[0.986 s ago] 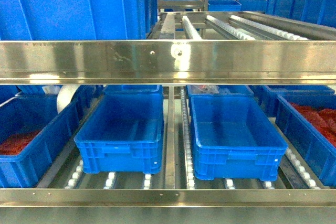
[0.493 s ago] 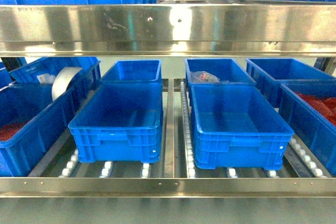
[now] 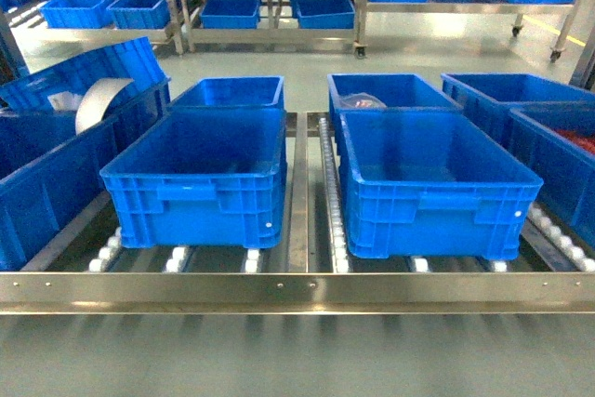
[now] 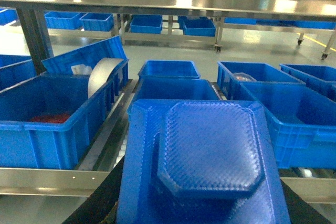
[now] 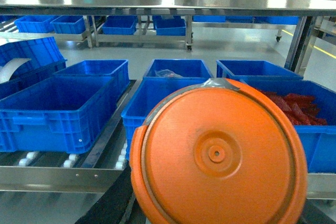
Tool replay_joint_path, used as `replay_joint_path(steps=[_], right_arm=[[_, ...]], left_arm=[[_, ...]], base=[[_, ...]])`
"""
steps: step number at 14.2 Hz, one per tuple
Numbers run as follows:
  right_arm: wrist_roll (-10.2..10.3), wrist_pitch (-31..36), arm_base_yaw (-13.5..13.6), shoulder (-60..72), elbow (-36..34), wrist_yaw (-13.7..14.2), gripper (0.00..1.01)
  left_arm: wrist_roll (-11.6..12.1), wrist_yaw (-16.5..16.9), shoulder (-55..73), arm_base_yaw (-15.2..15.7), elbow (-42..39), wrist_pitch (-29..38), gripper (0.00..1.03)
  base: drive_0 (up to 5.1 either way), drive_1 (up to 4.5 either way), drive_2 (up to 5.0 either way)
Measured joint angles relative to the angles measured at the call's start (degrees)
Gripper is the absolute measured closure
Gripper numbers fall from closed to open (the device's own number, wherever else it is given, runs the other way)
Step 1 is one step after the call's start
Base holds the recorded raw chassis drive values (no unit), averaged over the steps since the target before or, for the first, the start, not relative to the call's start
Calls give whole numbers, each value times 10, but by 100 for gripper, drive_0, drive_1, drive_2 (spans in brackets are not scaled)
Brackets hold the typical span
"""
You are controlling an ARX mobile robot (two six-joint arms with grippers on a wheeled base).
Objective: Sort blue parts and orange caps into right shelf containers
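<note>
Each tool was hidden behind its load, so I could not tell its grip. A blue part filled the left wrist view; an orange cap filled the right one. Both hung before the shelf. Best carry each well over its bin's rim before release.

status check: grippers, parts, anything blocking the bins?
Fingers not visible either wrist view. Blue part fills left wrist view, orange cap fills right. Two front containers look empty. Nothing seen blocking.
</note>
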Motion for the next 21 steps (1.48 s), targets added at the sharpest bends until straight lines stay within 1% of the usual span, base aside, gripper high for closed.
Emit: replay_joint_path(steps=[21], right_arm=[[0, 0, 0, 0, 0, 0, 57]], left_arm=[[0, 0, 0, 0, 0, 0, 61]], base=[[0, 0, 0]])
